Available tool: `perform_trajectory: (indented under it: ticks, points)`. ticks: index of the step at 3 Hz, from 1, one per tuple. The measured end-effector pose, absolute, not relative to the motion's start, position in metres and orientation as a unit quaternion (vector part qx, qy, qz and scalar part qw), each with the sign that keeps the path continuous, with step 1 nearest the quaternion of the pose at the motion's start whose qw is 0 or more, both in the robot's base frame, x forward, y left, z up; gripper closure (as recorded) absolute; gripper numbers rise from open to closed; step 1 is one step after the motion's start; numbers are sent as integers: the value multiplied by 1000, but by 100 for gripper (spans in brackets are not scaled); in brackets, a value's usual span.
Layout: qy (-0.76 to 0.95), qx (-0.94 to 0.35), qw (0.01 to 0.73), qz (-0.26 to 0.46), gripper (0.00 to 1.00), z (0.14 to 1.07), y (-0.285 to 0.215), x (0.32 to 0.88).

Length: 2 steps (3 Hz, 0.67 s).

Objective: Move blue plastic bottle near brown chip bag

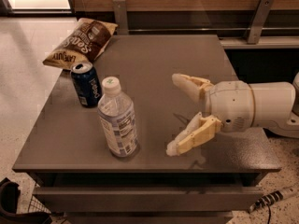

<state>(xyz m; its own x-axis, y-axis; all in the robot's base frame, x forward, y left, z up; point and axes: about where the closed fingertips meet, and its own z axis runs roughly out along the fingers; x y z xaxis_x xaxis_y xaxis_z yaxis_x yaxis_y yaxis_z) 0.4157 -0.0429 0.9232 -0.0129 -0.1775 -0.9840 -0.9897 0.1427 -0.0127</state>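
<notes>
The blue plastic bottle (117, 119), clear with a white cap and pale blue-white label, stands upright near the front left of the grey table (159, 59). The brown chip bag (80, 43) lies at the table's back left corner, partly over the edge. My gripper (174, 114) reaches in from the right, just above the table, to the right of the bottle with a gap between them. Its two cream fingers (189, 85) are spread wide and hold nothing.
A dark blue Pepsi can (86, 84) stands upright between the bottle and the chip bag, close behind the bottle. A wooden wall with metal brackets (258, 17) runs behind the table. A striped cable (271, 197) lies on the floor at the front right.
</notes>
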Motion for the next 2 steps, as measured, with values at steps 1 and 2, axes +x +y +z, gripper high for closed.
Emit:
perform_trajectory:
  ticks: [1,2]
  points:
    - [567,-495,507,421,0,914,-20,419]
    - [544,-499,527,422,0,907,19,416]
